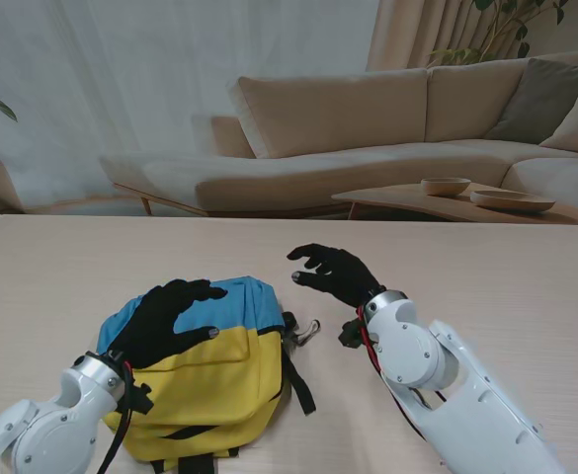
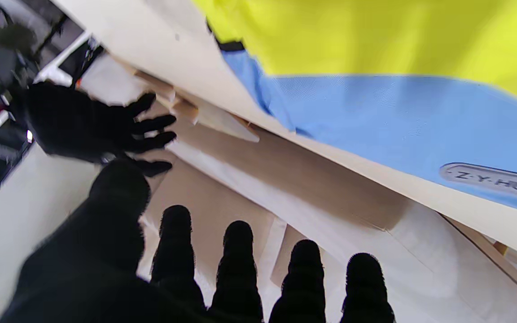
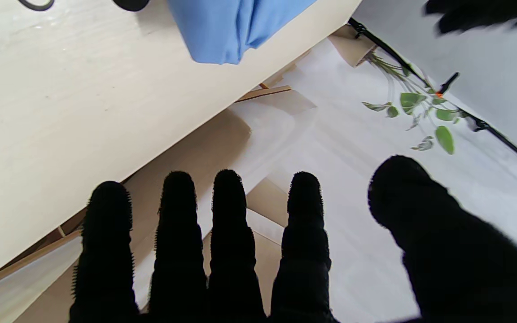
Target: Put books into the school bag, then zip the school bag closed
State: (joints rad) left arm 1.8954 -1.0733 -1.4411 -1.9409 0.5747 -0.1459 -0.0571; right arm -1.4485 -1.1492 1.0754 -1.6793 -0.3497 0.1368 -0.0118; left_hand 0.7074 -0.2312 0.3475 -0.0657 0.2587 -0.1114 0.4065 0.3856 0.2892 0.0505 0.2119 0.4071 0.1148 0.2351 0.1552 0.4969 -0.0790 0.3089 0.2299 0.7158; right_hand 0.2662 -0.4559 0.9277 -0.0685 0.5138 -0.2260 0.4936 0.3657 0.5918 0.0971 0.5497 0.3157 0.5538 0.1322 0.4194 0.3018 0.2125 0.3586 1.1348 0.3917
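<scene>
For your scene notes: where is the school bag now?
In the stand view, the school bag lies on the table's left side, under the left hand.

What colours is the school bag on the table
The school bag is yellow with a blue top, clearest in the stand view.

A pale wooden worktop (image 1: 91,267) fills the foreground. Beyond its far edge stands a beige sofa (image 1: 368,138) before sheer white curtains (image 1: 121,79). A low coffee table (image 1: 437,204) carries two shallow bowls (image 1: 445,186). Green leaves (image 1: 511,20) show behind the sofa.
</scene>
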